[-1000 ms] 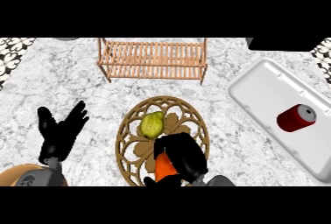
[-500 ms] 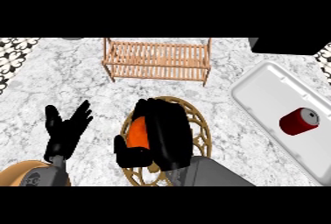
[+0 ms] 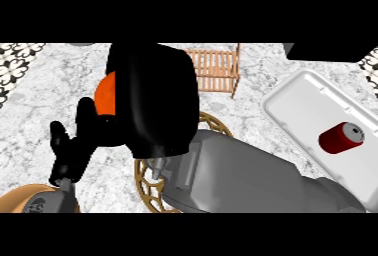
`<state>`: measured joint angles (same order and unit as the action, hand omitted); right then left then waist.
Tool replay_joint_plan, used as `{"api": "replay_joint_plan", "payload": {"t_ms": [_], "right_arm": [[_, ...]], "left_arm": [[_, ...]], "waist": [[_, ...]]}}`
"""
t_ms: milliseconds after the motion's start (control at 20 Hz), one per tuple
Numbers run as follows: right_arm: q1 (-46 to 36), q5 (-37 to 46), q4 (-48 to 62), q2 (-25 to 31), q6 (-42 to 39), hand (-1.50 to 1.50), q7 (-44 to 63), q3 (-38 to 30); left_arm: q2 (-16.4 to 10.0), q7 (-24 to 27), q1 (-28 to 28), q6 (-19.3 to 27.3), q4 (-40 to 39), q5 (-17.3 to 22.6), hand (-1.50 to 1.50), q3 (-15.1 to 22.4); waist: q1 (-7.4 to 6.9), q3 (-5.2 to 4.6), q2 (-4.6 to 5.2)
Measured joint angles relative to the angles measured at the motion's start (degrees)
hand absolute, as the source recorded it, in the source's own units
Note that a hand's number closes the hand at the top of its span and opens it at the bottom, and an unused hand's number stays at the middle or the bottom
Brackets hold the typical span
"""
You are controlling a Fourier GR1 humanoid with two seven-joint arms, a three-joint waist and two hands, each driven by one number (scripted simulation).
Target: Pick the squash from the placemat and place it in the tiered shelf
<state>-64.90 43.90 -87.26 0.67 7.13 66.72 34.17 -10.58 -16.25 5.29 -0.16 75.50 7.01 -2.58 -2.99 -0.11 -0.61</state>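
My right hand (image 3: 151,100) is raised close to the view, its black back filling the middle. It holds the squash and hides most of the round woven placemat (image 3: 148,186). An orange patch (image 3: 107,97) shows at the hand's left edge; it is the squash. The wooden tiered shelf (image 3: 218,70) stands at the back, partly covered by the hand. My left hand (image 3: 68,147) rests open at the left, fingers up, holding nothing.
A white tray (image 3: 295,107) lies at the right with a red can (image 3: 341,138) on it. My grey right forearm (image 3: 244,180) crosses the lower middle. Patterned tiles (image 3: 18,62) edge the marble counter at the far left.
My right hand has risen from the placemat and moved back toward the shelf, now looming much larger. The squash, held over the placemat a second ago, is still partly in sight. The left hand stayed put.
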Motion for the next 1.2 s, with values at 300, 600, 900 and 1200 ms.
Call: {"api": "replay_joint_plan", "payload": {"t_ms": [300, 600, 900, 1200], "right_arm": [[-13.57, -2.48, 10.04, -0.07, -1.01, 1.50, 0.30, -9.37], [-23.02, -2.93, 22.91, -0.20, -0.90, 1.50, -2.56, -17.23], [-28.47, -4.48, 33.89, 0.28, -1.52, 1.50, -7.08, -23.67], [-30.37, -5.00, 44.58, 0.55, -1.69, 1.50, -13.84, -26.46]], "left_arm": [[-0.20, 0.03, -0.31, -0.30, 0.49, 0.24, 0.00, -0.32], [-0.30, -0.40, -0.41, -0.24, 0.75, 0.46, 0.00, -0.83], [-0.18, -0.74, -1.00, -0.11, 1.90, 0.27, 0.00, -0.82], [-0.32, 0.45, -1.06, -0.48, 1.38, 0.16, 0.00, -1.34]], "waist": [[0.50, 0.04, 0.28], [1.03, 0.10, 0.61], [1.39, 0.13, 0.72], [1.33, 0.12, 0.94]]}}
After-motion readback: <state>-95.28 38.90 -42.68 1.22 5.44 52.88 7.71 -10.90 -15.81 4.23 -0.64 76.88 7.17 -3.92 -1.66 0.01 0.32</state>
